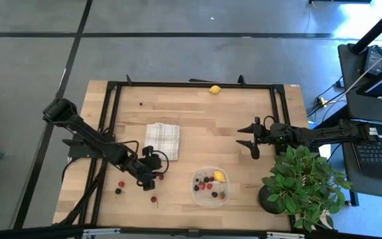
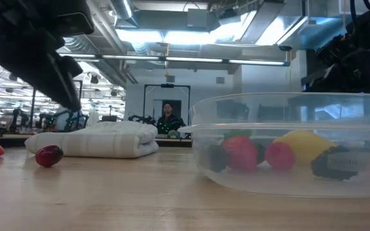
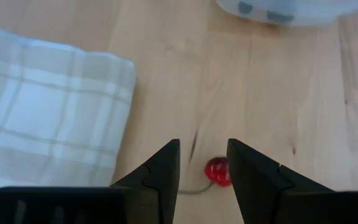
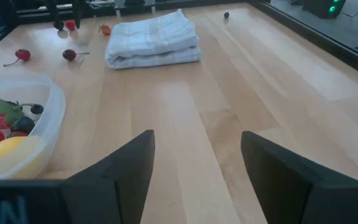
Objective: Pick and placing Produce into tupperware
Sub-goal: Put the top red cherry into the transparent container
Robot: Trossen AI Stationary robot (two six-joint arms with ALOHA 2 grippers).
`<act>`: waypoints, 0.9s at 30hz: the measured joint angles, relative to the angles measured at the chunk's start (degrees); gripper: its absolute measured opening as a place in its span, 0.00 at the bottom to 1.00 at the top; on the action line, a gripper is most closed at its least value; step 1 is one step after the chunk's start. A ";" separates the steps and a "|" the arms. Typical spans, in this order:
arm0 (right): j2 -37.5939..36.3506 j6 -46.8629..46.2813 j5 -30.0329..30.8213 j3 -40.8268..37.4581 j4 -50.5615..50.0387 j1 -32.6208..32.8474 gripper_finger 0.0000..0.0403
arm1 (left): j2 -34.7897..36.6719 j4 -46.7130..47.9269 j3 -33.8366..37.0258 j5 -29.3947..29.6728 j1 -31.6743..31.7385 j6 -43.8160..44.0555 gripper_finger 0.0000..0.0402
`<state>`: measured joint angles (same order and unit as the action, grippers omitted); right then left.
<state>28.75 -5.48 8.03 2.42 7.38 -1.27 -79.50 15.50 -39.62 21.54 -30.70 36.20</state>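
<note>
Wood is covering the table (image 1: 197, 113), and a black frame is running round it. Low in the left of the high view, the left gripper (image 1: 152, 165) is hanging over a red cherry (image 3: 218, 171). Its two fingers (image 3: 160, 174) are standing apart with the cherry showing between the tips, so it is open and not holding anything yet. Just above it in that view, a folded cloth (image 1: 162, 140) is lying flat.

To the right of the gripper, near the bottom middle, the tub (image 1: 209, 187) is sitting on the wood. One lemon (image 1: 219, 176) and a handful of berries (image 1: 205, 183) are already lying inside it. So the job looks partly done.

More fruit is waiting. A few loose berries (image 1: 120, 186) are lying at the lower left, one tiny dark berry (image 1: 142, 103) is sitting at the upper left, and a second lemon (image 1: 214, 89) is resting at the top edge.

At the middle right, the right gripper (image 1: 251, 141) is waiting, open and empty, beside a leafy plant (image 1: 300, 182). Behind the table, a big bright room with ceiling lights is showing.
</note>
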 joint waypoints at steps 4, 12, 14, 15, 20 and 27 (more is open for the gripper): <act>-0.02 0.06 -0.02 0.00 -0.07 -0.01 0.60 | 0.00 -0.20 0.00 1.65 0.11 2.19 0.32; -0.02 0.00 -0.04 0.00 -0.07 0.01 0.60 | 0.01 -0.19 0.00 1.26 0.20 4.25 0.51; -0.02 -0.01 -0.05 0.00 -0.07 0.01 0.60 | 0.00 -0.19 0.00 0.10 0.20 4.25 0.55; -0.02 -0.01 -0.07 0.00 -0.07 0.01 0.60 | 0.01 -0.22 0.00 -0.07 0.10 4.43 0.57; -0.02 -0.01 -0.07 0.00 -0.05 0.01 0.60 | 0.01 -2.62 0.00 -0.15 -0.61 10.19 0.58; -0.02 0.01 -0.07 0.00 -0.05 0.01 0.60 | -0.78 -3.55 0.00 0.02 -0.32 8.02 0.58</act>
<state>28.73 -5.48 7.97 2.42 7.33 -1.26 -80.28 11.95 -39.62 21.56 -31.03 44.21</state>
